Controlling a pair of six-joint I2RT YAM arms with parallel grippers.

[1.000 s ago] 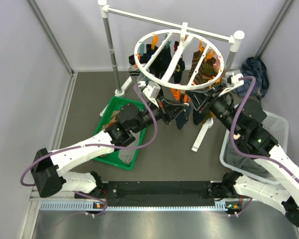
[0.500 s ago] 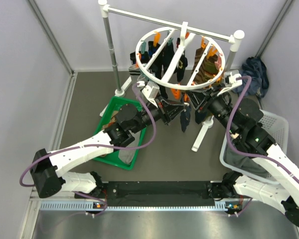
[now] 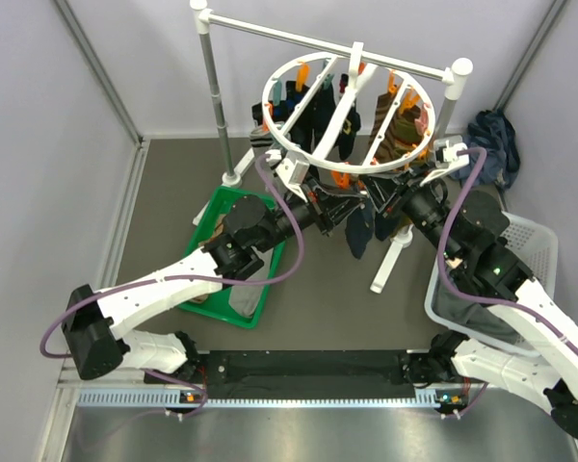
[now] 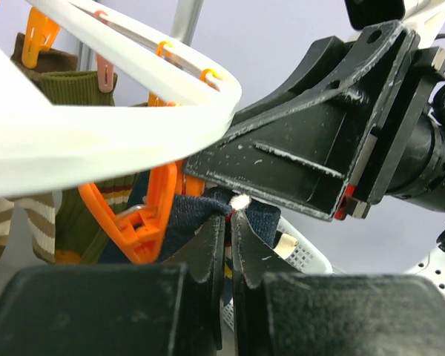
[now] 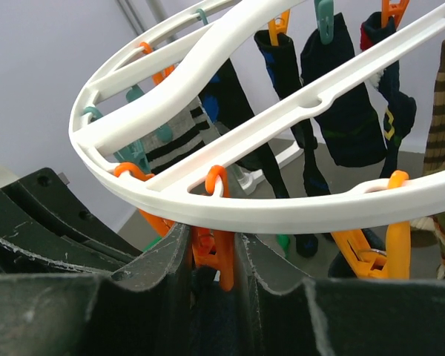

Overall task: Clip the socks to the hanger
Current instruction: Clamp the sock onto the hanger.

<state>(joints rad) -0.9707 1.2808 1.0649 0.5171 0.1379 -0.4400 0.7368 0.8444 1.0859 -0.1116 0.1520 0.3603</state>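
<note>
Left gripper (image 4: 230, 219) nearly closed, pinching navy sock (image 4: 196, 210) by its top edge | right gripper (image 5: 211, 248) closed around orange clip (image 5: 222, 263) | hanger (image 3: 344, 115) on rail stand (image 3: 214, 96), above both | sock dangling under ring's near rim, beside clip

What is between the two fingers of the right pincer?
An orange clip hanging from the white hanger, with a dark sock just under it. The right wrist view shows this.
</note>
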